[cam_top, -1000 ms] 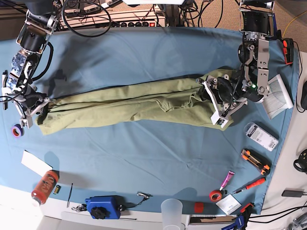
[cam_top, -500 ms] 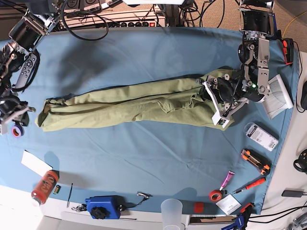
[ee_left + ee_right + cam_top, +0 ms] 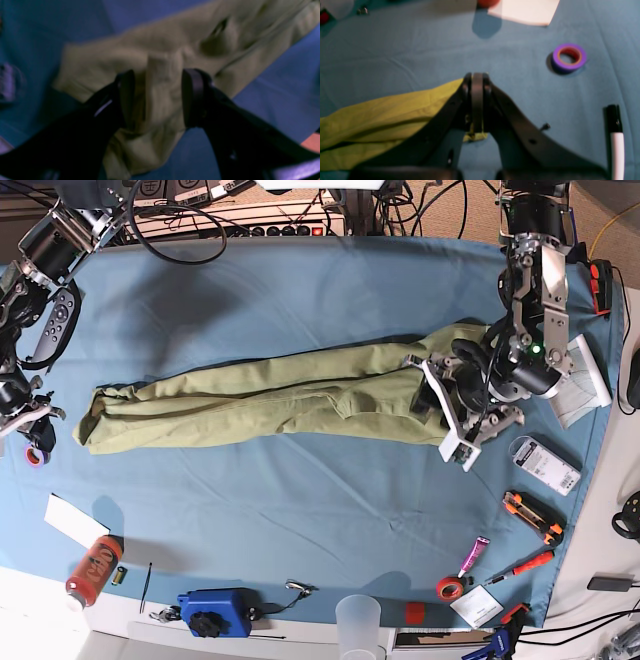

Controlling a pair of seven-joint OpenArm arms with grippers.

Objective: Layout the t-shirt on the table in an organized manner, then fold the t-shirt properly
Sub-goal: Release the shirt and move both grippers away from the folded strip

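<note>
Right now your table (image 3: 300, 510) has the t-shirt (image 3: 260, 395) bunched in a long strip across its middle. Your left gripper (image 3: 156, 97) is part open and empty above one end's fabric; your right gripper (image 3: 477, 100) is closed empty beside the other end.

A black two-fingered right gripper (image 3: 477, 100) fills the near centre, its jaws pressed together with a scrap of yellow-green fabric showing at their base. The crumpled olive-green cotton t-shirt (image 3: 382, 117) spreads to the left over the smooth light-blue table cloth (image 3: 420, 50). A purple tape roll (image 3: 568, 58) lies far right, a black-and-white marker pen (image 3: 615, 140) near right, a pale paper sheet (image 3: 525, 11) farthest.
</note>
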